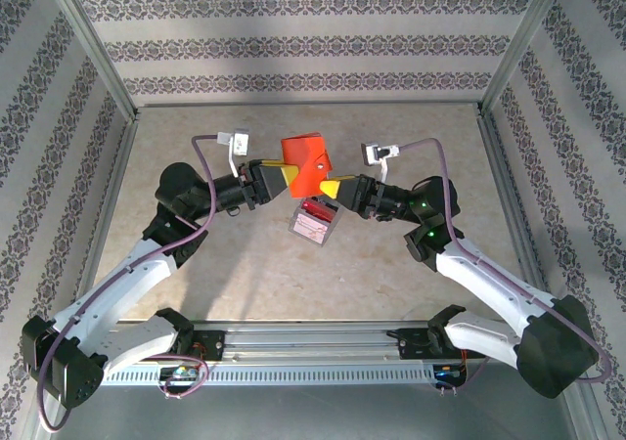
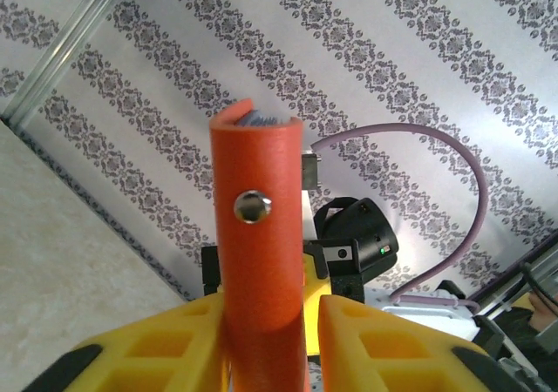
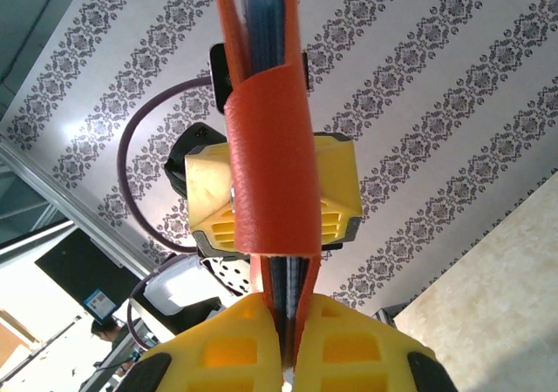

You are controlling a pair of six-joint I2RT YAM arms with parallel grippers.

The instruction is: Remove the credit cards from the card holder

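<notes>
The card holder (image 1: 306, 166) hangs in the air over the middle of the surface (image 1: 245, 264), between the two grippers. The right gripper (image 1: 335, 188) is clamped on its right edge, fingers pressed tight on the orange-red cover. The left gripper (image 1: 285, 177) has its fingers (image 2: 174, 348) close on both sides of the holder's other edge; whether they pinch it cannot be told. A metal snap stud (image 2: 253, 206) faces the left wrist camera. A clear box (image 1: 315, 223) lies on the surface just below the holder.
</notes>
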